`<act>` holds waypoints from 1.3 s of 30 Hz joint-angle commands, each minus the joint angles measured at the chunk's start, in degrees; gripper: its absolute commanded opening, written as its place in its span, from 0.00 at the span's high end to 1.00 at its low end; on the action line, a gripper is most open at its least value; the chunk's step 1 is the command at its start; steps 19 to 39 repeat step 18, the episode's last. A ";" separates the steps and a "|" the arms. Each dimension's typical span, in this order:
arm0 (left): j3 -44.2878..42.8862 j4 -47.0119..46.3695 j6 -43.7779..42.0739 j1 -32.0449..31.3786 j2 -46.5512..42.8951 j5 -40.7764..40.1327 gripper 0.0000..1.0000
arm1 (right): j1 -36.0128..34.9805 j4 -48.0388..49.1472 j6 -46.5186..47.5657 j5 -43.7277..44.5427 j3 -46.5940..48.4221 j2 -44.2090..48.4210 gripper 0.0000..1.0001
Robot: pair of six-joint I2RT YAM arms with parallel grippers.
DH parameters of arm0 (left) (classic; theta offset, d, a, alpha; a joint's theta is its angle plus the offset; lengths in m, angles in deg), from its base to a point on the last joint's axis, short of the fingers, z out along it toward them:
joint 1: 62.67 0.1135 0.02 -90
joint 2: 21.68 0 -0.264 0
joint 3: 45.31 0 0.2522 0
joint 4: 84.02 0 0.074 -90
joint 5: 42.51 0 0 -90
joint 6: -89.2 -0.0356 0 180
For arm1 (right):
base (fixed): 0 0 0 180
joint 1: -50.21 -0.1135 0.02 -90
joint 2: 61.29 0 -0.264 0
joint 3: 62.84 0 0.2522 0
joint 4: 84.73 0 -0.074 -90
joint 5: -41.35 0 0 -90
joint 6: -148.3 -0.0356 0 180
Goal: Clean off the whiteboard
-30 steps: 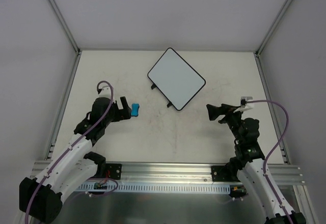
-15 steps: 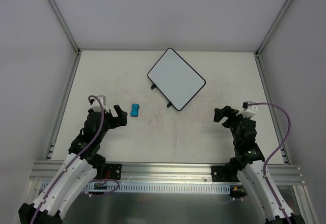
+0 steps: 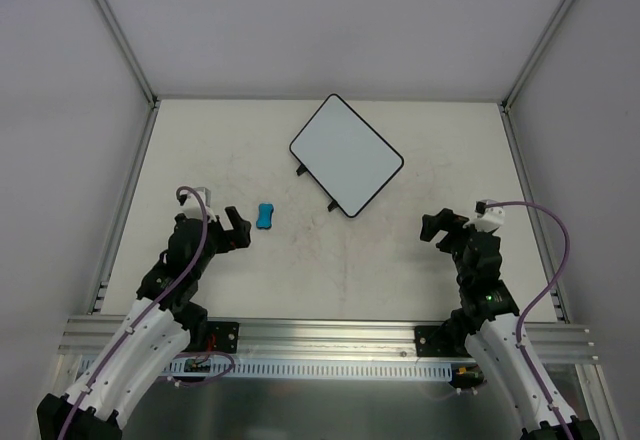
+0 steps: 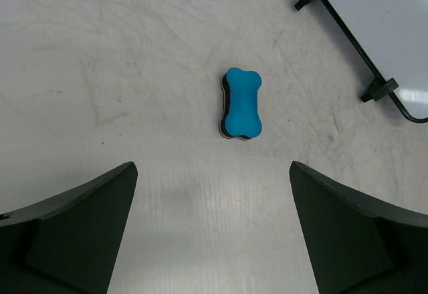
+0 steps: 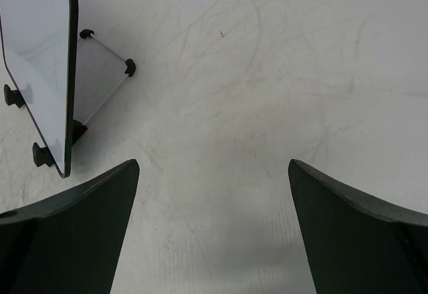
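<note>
The whiteboard [image 3: 346,153] stands tilted up on a support frame at the back middle of the table, turned at an angle, its white face showing no marks. Its black rim and two tabs [image 4: 379,91] show at the top right of the left wrist view, and its edge [image 5: 33,60] at the top left of the right wrist view. A small blue bone-shaped eraser [image 3: 264,217] [image 4: 241,103] lies free on the table just ahead of my left gripper [image 3: 238,226] [image 4: 212,167], which is open and empty. My right gripper [image 3: 437,228] [image 5: 212,164] is open and empty, right of the board over bare table.
The table top [image 3: 330,260] is scuffed off-white. Metal frame rails run along the left [image 3: 125,200] and right [image 3: 525,200] sides and the near edge [image 3: 330,335]. Grey walls close in the back and sides.
Over the last second both arms drew back toward the near edge. My left gripper came away from the eraser, which stays put. Nothing has moved in the last half second.
</note>
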 commanded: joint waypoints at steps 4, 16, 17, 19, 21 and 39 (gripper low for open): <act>-1.36 -1.50 -1.04 0.43 0.42 -0.38 0.01 | -0.36 2.10 -0.20 1.11 -0.27 0.20 0.01; -1.36 -1.50 -1.03 0.43 0.42 -0.55 0.01 | -0.36 2.98 -0.29 0.59 -0.80 0.72 0.01; -1.36 -1.58 -1.03 0.43 0.42 -0.55 0.01 | -0.27 3.06 -0.12 0.50 -0.80 0.72 0.01; -1.36 -1.50 -1.03 0.43 0.33 -0.55 0.01 | -0.36 3.06 0.06 0.41 -0.80 0.64 0.01; -1.36 -1.50 -1.03 0.43 0.33 -0.55 0.01 | -0.36 3.06 0.06 0.41 -0.80 0.64 0.01; -1.36 -1.50 -1.03 0.43 0.33 -0.55 0.01 | -0.36 3.06 0.06 0.41 -0.80 0.64 0.01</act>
